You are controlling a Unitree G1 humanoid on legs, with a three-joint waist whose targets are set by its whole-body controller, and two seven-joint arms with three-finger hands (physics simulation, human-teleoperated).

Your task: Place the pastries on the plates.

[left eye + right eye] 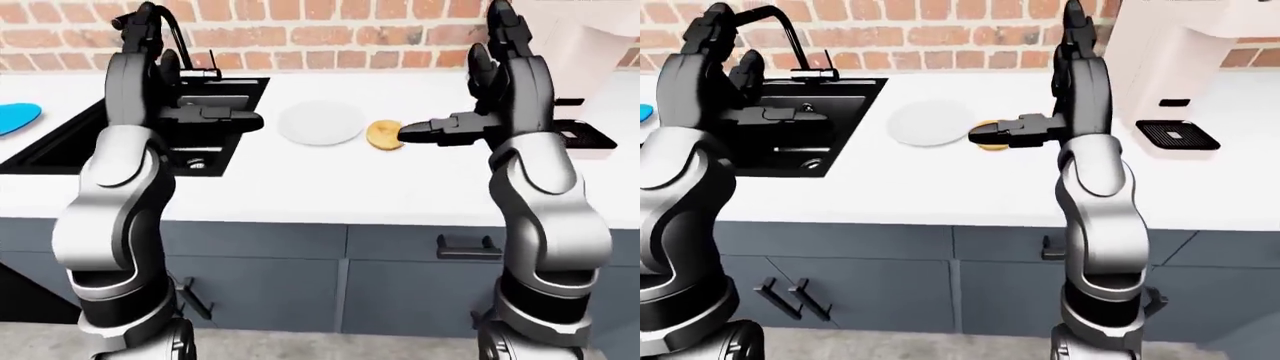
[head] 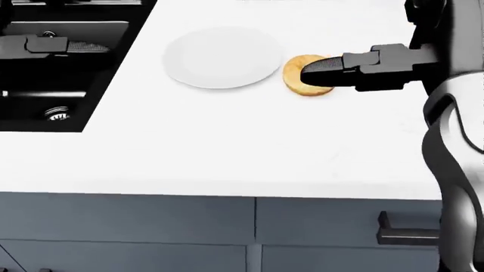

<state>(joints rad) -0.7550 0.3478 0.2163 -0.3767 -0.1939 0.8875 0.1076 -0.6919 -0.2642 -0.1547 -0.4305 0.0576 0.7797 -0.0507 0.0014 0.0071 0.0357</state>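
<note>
Fingers [image 2: 322,72] of our right hand [image 2: 356,71] were stretched out flat and together, gripping nothing, tips over the right edge of the round golden-brown pastry [image 2: 302,75]; contact we couldn't tell. Pastry lay on the white countertop [image 2: 227,147], just right of the round white plate [image 2: 223,57], not on it. Plate held nothing. Our left hand [image 1: 215,118] was held level above the black sink [image 2: 45,107], fingers extended too, holding nothing. In the eye views we saw a red brick wall [image 1: 330,34], a black faucet [image 1: 790,34], and a white machine with a black drip tray [image 1: 1170,75] to the right.
</note>
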